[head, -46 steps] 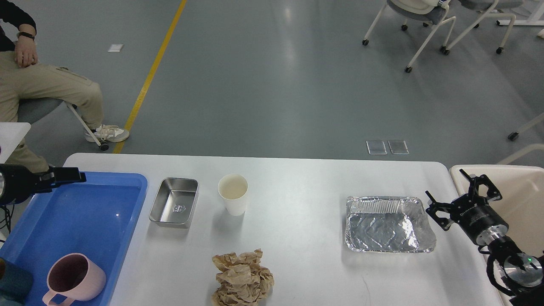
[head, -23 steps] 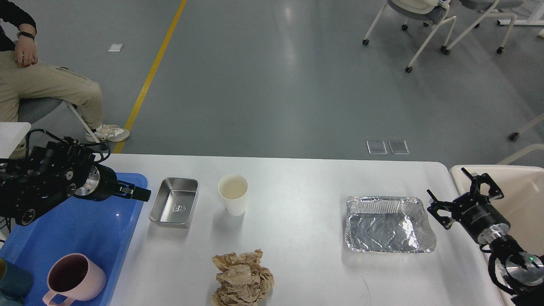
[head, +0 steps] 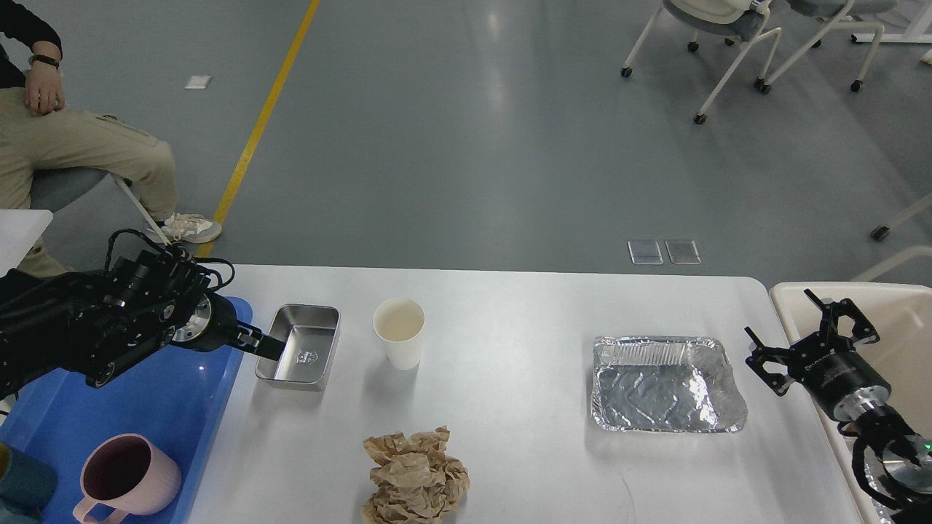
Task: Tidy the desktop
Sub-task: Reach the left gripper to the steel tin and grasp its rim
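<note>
The desk (head: 510,407) fills the lower half of the head view, and the tidying looks only partly done. Taking the steel tin (head: 298,355) as the landmark: just left of it, touching or nearly so, sits the blue tray (head: 182,407), which already holds one pink mug (head: 127,477) at its near end, well toward me from the tin (a dark teal thing shows at the tray's very corner, too cut off to name). That mug and the teal thing are all that count as put away.

Left on the desk I count four loose things: the one steel tin itself, one paper cup (head: 399,331) just right of it, one ball of crumpled brown paper (head: 413,477) nearer to me and right of the tin, and one foil tray (head: 666,382) well apart to the tin's right. Farther right again, past the desk's edge, stands one cream bin (head: 899,320).

My left hand (head: 266,346) reaches over the tin's left rim, its dark fingers at the wall; whether they are pinching the rim or merely pressed near it I cannot tell. My right hand (head: 812,342) hangs far right of the tin, between the foil tray and the bin, fingers spread and holding nothing.

By my judgement the tin is the step in hand, and the cup, paper and foil tray remain.
</note>
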You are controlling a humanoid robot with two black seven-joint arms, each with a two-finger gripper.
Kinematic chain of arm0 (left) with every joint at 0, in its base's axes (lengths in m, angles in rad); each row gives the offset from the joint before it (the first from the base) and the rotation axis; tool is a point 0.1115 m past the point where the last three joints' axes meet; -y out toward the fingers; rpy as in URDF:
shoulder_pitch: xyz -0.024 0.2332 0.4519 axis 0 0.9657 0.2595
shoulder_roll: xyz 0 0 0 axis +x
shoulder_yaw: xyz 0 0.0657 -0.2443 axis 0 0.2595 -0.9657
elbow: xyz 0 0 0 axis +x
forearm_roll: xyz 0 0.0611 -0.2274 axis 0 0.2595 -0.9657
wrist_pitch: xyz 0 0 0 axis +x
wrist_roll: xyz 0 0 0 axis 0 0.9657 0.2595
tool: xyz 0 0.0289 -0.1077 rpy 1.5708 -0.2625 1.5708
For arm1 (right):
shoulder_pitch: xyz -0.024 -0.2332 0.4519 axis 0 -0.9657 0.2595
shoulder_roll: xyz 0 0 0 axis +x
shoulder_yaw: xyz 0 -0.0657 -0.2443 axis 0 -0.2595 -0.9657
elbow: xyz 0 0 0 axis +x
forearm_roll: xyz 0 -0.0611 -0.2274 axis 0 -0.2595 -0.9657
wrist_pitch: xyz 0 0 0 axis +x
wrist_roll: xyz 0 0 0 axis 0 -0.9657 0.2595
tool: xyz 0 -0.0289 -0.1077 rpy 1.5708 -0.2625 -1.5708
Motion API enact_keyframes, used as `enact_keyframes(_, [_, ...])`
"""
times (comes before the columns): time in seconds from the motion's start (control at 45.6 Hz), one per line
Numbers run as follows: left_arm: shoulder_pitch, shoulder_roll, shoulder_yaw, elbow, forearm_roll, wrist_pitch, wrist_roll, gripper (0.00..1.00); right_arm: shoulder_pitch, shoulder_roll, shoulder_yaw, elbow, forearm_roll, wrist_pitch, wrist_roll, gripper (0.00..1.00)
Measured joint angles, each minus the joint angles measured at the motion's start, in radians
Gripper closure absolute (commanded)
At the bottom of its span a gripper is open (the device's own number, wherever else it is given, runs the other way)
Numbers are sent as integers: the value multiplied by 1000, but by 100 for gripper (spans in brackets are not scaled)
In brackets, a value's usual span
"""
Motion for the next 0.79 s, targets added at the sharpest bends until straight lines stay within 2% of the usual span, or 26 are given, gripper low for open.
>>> enact_keyframes(0.461, [44,-48,16,68,-15,61,-5,11,-4,0,-2,1,0,4,0,0])
enact_keyframes(0.79, [62,-70,16,86,-14,82,-35,17,-4,-8,0,1,0,4,0,0])
